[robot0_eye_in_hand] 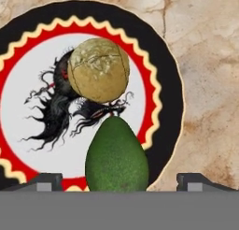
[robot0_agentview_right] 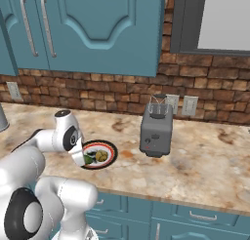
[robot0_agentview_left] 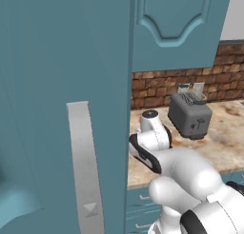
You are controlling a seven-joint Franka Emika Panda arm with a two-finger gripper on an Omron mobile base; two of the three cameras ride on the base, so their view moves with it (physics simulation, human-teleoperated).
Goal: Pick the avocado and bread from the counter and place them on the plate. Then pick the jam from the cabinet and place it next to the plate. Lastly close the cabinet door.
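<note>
The plate, red-rimmed with a black ring, lies on the counter straight below my hand. A round tan bread rests on its white centre. The dark green avocado lies beside the bread, at the plate's near side. My gripper is open, its two fingertips standing wide on either side of the avocado without touching it. From the right base view, the gripper hangs just over the plate with the avocado and bread on it. The jam is out of view.
The cabinet door stands open close on the left, its grey bar handle near the camera. A grey toaster stands right of the plate. Closed cabinet fronts hang above a brick backsplash. Teal drawers run below the counter edge.
</note>
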